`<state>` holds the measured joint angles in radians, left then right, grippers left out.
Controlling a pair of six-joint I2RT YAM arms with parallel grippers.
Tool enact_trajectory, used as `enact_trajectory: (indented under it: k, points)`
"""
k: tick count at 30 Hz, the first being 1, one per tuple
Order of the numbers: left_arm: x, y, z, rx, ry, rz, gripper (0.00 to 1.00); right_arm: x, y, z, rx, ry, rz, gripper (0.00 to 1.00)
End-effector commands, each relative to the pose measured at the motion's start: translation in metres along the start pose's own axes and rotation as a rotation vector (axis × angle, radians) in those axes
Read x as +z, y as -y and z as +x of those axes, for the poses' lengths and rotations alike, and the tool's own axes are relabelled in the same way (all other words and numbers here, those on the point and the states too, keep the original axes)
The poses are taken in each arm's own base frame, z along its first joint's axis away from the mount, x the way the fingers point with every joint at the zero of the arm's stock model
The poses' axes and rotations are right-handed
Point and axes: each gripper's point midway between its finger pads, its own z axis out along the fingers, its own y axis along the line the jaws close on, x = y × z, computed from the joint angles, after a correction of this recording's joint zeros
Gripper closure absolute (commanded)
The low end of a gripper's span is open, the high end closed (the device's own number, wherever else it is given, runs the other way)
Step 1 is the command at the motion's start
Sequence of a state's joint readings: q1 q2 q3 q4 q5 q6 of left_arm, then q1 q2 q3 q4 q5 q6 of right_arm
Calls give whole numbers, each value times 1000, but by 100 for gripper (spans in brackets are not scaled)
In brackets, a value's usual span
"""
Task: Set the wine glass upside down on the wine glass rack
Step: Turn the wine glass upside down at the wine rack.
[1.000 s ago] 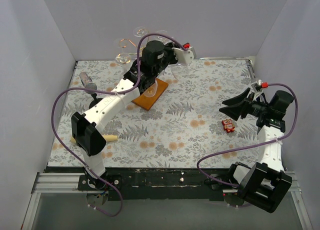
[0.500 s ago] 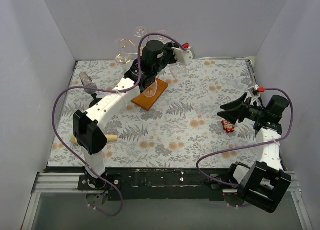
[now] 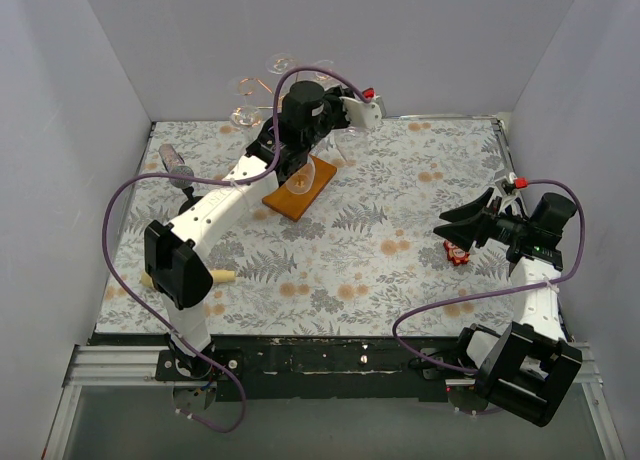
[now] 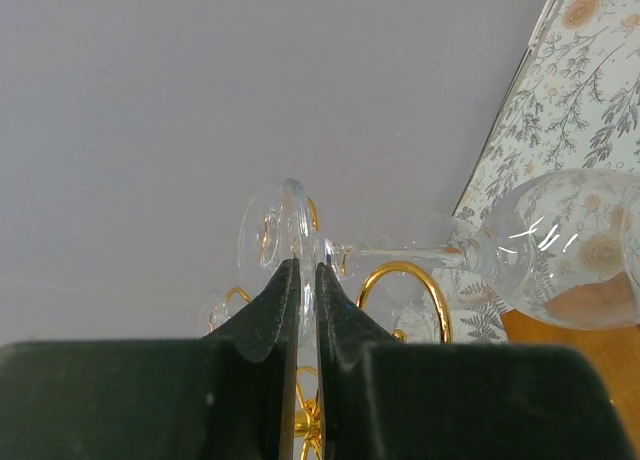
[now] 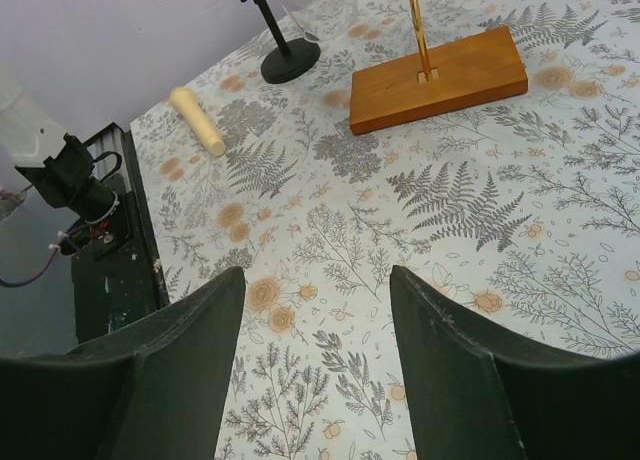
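Pale grey walls enclose a desk (image 3: 400,180) covered in fern-and-flower cloth.

From the top view, the wine glass rack (image 3: 285,202) stands near the desk's far edge, left of centre, on its orange-brown base. The left arm (image 3: 215,210) reaches over it. Near the right edge, the right fingers (image 3: 470,215) are spread wide and empty, with a small red toy (image 3: 458,252) just beside them.

In the left wrist view, the left fingers (image 4: 265,320) are pinched narrow on the round foot of the wine glass (image 4: 560,260). Its stem runs sideways and its bowl hangs over the rack's base. Gold loops curl just behind the stem; whether they touch it I cannot tell.

In the right wrist view, the spread fingers frame bare cloth. Beyond them are the rack's base, a black round-footed stand (image 5: 290,65) and a wooden peg (image 5: 197,120).
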<state>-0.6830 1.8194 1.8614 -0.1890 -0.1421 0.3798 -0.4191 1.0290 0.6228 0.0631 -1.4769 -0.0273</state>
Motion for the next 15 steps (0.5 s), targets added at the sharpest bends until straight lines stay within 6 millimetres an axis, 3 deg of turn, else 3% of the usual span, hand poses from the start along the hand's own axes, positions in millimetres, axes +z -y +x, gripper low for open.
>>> enact_trajectory:
  k: [1, 15]
  points:
    - [-31, -47, -21, -1, 65, -94, 100, -3, -27, -2, -51, 7, -160, 32]
    - [-37, -56, -19, -8, 62, -117, 100, -3, -27, -3, -51, 8, -158, 32]
